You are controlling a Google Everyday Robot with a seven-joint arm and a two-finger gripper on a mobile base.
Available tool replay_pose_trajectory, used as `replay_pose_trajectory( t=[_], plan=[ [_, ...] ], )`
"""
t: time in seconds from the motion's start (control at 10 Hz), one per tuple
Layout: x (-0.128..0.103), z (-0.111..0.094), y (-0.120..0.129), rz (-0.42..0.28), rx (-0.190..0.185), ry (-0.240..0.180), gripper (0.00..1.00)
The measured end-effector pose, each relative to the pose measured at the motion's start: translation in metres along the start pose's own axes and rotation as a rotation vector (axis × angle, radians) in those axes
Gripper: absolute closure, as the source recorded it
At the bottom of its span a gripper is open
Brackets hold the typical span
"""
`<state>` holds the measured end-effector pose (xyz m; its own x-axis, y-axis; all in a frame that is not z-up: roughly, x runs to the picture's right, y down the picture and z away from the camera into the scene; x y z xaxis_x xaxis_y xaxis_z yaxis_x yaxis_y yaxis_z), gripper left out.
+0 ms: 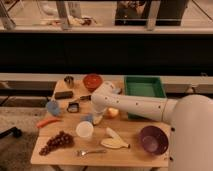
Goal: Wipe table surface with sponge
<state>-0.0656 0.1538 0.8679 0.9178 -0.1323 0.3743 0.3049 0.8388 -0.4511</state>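
Hand (96,119) is hanging clenched, low over the surface (135,150). Sponge (88,118) is held in its fingers.

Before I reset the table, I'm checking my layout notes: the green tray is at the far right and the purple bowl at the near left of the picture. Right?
No. The camera view shows the purple bowl at the near right, not left; the green tray is at the far right. The hand is down with the sponge, behind the white cup.
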Motion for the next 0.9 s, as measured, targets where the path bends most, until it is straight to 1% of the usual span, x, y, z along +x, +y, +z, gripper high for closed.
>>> replay_pose_trajectory(
  t=[0.1,0.5,0.7,0.9],
  plan=[
    [0.002,0.0,-0.001,0.003,-0.002,0.003,1.0],
    [0.014,0.001,-0.012,0.018,0.0,0.037,1.0],
    [0.02,0.0,-0.022,0.023,0.008,0.05,1.0],
    [0.021,0.002,-0.037,0.021,0.013,0.059,1.0]
  ],
)
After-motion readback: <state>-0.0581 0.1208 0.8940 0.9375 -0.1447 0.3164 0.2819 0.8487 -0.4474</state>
